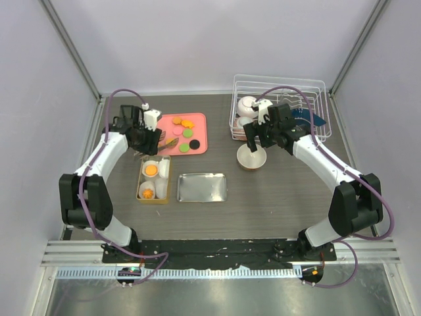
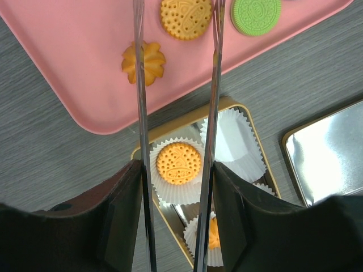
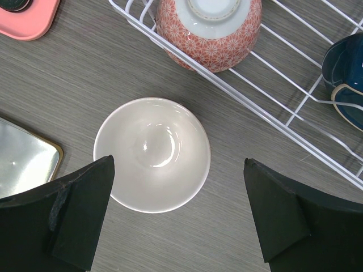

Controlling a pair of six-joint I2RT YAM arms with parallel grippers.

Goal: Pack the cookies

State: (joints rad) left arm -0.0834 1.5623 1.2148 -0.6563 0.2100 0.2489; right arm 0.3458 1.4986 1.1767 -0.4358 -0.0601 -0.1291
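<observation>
Several cookies (image 1: 185, 132), mostly orange with green, pink and one black, lie on a pink tray (image 1: 199, 120). My left gripper (image 1: 150, 139) holds metal tongs (image 2: 138, 113), whose two blades stand apart with nothing between them and run out of the top of the wrist view. It hovers over a gold tin (image 2: 256, 129) holding white paper cups. One cup holds a round orange cookie (image 2: 178, 163), another a flower-shaped orange cookie (image 2: 214, 233), and two cups are empty. My right gripper (image 3: 178, 164) is open above a white bowl (image 3: 152, 154).
The tin's silver lid (image 1: 202, 187) lies right of the tin. A white wire dish rack (image 1: 309, 89) at the back right holds a red patterned bowl (image 3: 209, 28) and a blue bowl (image 3: 346, 73). Walls enclose the table.
</observation>
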